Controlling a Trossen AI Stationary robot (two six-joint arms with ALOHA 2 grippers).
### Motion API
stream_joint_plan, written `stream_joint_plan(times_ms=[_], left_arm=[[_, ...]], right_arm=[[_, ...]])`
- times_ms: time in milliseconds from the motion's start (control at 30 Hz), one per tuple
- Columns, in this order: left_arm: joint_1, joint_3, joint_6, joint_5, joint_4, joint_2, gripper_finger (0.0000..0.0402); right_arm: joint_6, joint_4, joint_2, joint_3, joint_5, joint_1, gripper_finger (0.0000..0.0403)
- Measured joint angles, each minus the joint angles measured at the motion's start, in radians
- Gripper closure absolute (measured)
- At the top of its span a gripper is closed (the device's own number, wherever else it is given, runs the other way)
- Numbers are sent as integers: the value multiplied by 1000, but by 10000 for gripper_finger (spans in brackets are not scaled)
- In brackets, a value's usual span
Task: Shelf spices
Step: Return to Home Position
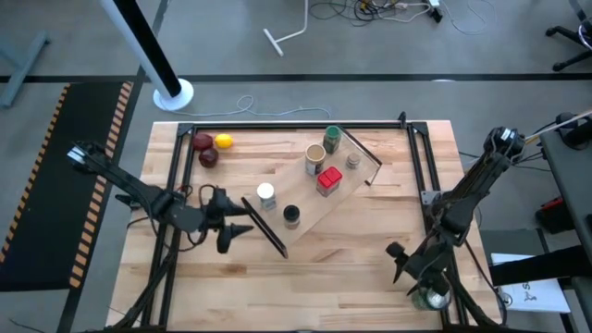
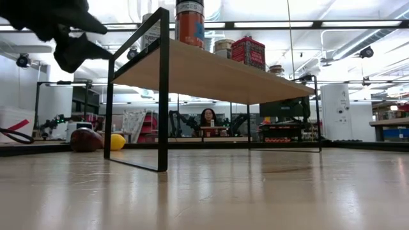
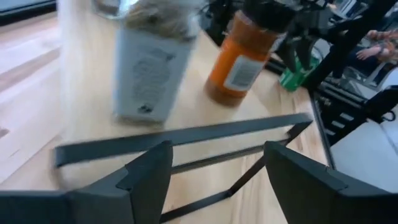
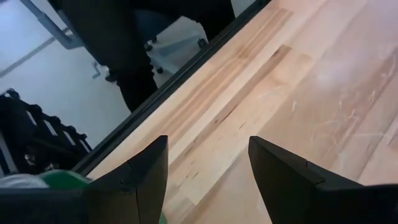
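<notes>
The shelf (image 1: 310, 194), a light-wood plank on thin black bars, stands slantwise in mid-table; in the low view the shelf (image 2: 211, 76) is raised on its black legs. On it stand the green-lidded jar (image 1: 332, 139), tan cylinder (image 1: 315, 155), red box (image 1: 328, 179), tiny grey-capped jar (image 1: 353, 161), white-capped jar (image 1: 265, 194) and black-capped jar (image 1: 291, 215). My left gripper (image 1: 239, 231) hovers open just left of the shelf's near end bar (image 3: 186, 134), facing the white-capped jar (image 3: 149, 62) and the black-capped jar (image 3: 245, 56). My right gripper (image 1: 398, 259) is open above the table's near right part.
Red and yellow fruit (image 1: 211, 148) lie at the table's far left, behind the shelf. A green-and-white round can (image 1: 430, 298) sits by the right arm's gripper. A black metal frame (image 1: 296, 127) borders the table. A person (image 2: 208, 118) sits in the room beyond.
</notes>
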Motion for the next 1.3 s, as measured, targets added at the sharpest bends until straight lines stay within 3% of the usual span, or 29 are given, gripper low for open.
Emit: stream_joint_plan(times_ms=[267,767,1000,1300], left_arm=[[18,-106,0,1,5,-118,167],[43,-117,0,2,7,-276,156],[43,-156,0,2,5,-379,149],[43,-310,0,3,8,-580,151]], right_arm=[[0,1,-152,-112,0,0,204],[16,14,-400,-320,14,-1,204],[194,13,-480,-346,9,1,204],[196,21,-612,-350,14,1,204]])
